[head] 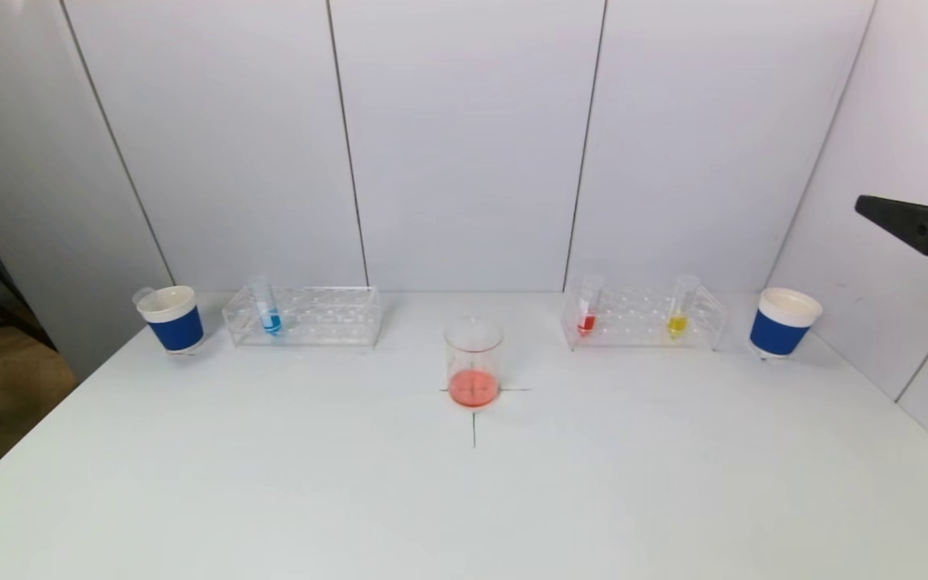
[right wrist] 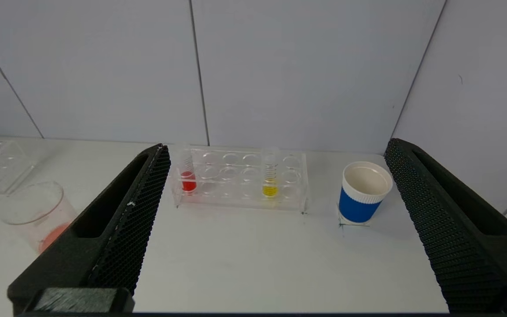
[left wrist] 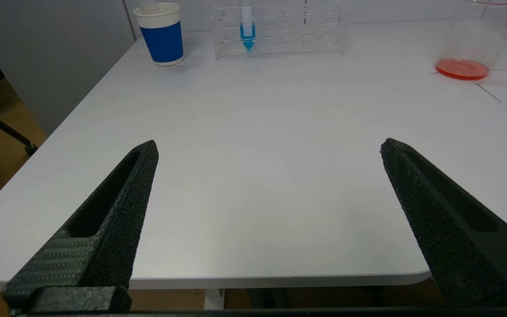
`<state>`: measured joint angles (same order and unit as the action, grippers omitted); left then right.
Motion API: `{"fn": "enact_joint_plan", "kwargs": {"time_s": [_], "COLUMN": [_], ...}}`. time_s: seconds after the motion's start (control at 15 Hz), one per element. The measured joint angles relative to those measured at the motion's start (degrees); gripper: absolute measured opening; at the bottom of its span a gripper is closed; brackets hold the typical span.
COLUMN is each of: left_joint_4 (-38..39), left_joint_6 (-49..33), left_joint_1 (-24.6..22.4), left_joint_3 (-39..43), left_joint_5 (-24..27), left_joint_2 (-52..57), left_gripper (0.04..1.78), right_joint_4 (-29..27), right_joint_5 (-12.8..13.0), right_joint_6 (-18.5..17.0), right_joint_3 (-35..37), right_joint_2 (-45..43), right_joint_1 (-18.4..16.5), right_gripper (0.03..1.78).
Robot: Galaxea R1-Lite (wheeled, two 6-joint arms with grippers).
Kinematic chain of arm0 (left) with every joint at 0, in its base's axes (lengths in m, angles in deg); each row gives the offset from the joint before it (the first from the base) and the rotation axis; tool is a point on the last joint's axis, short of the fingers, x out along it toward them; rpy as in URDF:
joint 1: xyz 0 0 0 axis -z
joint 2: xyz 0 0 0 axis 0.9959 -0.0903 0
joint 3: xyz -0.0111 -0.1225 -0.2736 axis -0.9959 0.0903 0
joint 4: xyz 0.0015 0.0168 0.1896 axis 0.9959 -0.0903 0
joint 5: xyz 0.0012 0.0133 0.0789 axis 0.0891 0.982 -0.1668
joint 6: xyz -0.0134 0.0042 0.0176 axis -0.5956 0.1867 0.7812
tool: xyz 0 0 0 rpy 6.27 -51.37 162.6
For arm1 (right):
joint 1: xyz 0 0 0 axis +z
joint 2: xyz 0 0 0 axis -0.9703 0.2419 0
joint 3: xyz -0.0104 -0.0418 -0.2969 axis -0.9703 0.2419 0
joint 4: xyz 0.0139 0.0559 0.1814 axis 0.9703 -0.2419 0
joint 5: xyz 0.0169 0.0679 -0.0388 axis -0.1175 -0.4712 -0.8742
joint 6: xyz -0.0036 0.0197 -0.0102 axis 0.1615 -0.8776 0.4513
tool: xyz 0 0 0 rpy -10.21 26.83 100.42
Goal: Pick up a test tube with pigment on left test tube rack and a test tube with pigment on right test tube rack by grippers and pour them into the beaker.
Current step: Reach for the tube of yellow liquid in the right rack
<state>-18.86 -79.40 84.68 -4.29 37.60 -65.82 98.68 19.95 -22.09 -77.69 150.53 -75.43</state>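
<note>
The left test tube rack (head: 327, 318) is clear plastic and holds one tube of blue pigment (head: 269, 312). On the right rack (head: 641, 321) stand a red tube (head: 588, 312) and a yellow tube (head: 679, 312). Between the racks sits the glass beaker (head: 474, 364) with reddish liquid at its bottom. My left gripper (left wrist: 269, 142) is open and empty over the table's near left edge, far from the blue tube (left wrist: 247, 31). My right gripper (right wrist: 276, 145) is open and empty, raised at the far right, facing the right rack (right wrist: 236, 182); one finger (head: 911, 224) shows in the head view.
A blue-and-white paper cup (head: 174, 318) stands left of the left rack, with a tube sticking out of it. Another cup (head: 784, 322) stands right of the right rack. White wall panels close the back and right side. The table (head: 464, 499) drops off at its left edge.
</note>
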Motion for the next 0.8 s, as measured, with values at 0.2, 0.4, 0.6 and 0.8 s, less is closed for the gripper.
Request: {"fn": "enact_joint_plan", "kwargs": {"time_s": [0.2, 0.4, 0.6, 0.8], "left_joint_4": [0.0, 0.0, 0.0, 0.0], "left_joint_6": [0.0, 0.0, 0.0, 0.0], "left_joint_1": [0.0, 0.0, 0.0, 0.0], "left_joint_3": [0.0, 0.0, 0.0, 0.0], "left_joint_5": [0.0, 0.0, 0.0, 0.0], "left_joint_2": [0.0, 0.0, 0.0, 0.0], "left_gripper": [1.76, 1.76, 1.76, 1.76], "right_joint_4": [10.1, 20.7, 31.6, 38.5], "right_joint_5": [1.3, 1.5, 1.5, 1.5], "right_joint_6": [-0.2, -0.7, -0.9, -0.9], "right_joint_3": [1.9, 4.4, 6.0, 7.0], "right_joint_2": [9.2, 18.0, 26.5, 33.7], "right_joint_1": [0.4, 0.7, 0.9, 1.0], "right_gripper": [1.77, 1.77, 1.77, 1.77]}}
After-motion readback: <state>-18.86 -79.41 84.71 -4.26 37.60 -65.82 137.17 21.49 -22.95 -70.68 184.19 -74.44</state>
